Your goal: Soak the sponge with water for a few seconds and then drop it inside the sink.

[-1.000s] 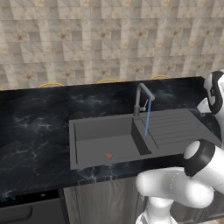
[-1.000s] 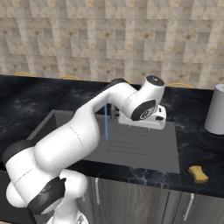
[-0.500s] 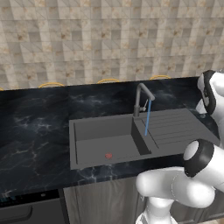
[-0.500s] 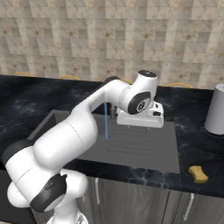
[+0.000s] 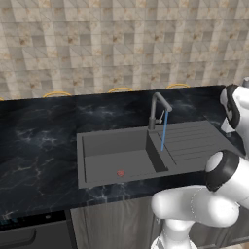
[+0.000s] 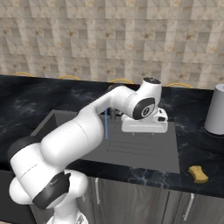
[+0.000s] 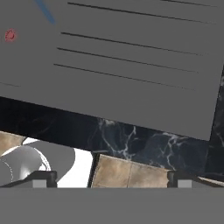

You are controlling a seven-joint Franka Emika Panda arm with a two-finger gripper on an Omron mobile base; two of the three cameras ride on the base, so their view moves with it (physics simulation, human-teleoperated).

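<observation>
The yellow sponge [image 6: 198,174] lies closest to us, on the front edge of the black worktop [image 6: 26,98], to the right of the sink [image 6: 144,151]. Nothing touches it. It is well apart from the robot's hand [image 7: 111,177].

The hand hangs over the ribbed side of the sink, the part with the long lines. In the hand view its two dark finger tips [image 7: 43,176] stand far from each other, so the hand is spread wide and it holds nothing.

The water [image 5: 164,130] falls in a thin blue line from the grey bent faucet [image 5: 158,108] onto the sink, close to the wall between the deep part and the ribbed part. A small red spot [image 5: 120,173] sits on the floor of the deep part.

Further back on the right, a tall roll of paper towels stands on the worktop. Behind it all is a wall of brown tiles [image 5: 121,44].
</observation>
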